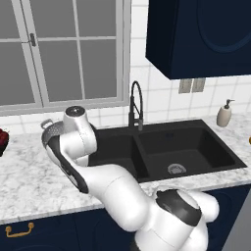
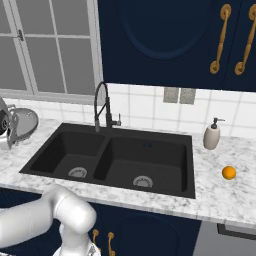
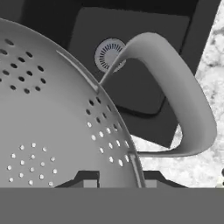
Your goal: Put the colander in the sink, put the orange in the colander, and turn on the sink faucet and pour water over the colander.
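Colander (image 3: 52,131) held at the rim: the hand view shows the gripper (image 3: 114,178) with one dark fingertip (image 3: 87,178) inside the perforated wall and the other outside it, pinching the silver rim just beside a loop handle (image 3: 175,96), a grip that lets the bowl hang free while it is carried. From the right base view the colander (image 2: 22,122) sits tilted at the left end of the marble counter (image 2: 220,195), beside the sink (image 2: 165,185) and, by the look of it, lifted clear of the stone. Beyond its edge the hand view looks down on a black basin and its round silver drain (image 3: 109,53), suggesting the bowl is lined up for the left basin. Both basins lie empty. The orange (image 2: 229,172) waits on the counter to the right of the sink, near the soap dispenser (image 2: 212,135), well apart from the colander. The sink faucet (image 2: 102,107) stands behind the divider, no water visible
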Motion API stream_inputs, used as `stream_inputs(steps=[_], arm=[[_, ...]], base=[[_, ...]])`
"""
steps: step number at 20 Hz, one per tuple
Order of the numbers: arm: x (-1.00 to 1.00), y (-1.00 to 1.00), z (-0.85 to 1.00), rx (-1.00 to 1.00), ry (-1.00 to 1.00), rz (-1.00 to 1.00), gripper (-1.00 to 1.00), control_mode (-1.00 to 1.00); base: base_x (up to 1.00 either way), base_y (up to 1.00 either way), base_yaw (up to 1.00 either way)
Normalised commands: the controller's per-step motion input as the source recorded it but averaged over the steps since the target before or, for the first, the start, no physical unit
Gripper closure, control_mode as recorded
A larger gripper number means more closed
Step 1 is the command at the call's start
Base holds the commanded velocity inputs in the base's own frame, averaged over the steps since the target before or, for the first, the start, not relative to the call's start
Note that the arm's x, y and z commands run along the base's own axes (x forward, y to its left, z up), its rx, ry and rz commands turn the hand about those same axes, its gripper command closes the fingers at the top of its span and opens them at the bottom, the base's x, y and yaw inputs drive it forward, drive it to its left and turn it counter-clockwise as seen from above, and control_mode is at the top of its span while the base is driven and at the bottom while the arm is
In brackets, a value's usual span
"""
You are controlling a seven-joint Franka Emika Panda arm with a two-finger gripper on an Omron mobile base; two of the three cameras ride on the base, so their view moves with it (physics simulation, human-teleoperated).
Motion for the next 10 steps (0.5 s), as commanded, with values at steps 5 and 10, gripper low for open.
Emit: stream_inputs(steps=[5,10], arm=[[-0.11,-0.08,0.33,0.19,0.19,-0.79,1.0,-1.0],[-0.13,-0.12,0.02,0.17,0.07,-0.86,1.0,-1.0]], base=[[0.0,0.0,0.0],[0.0,0.0,0.0]])
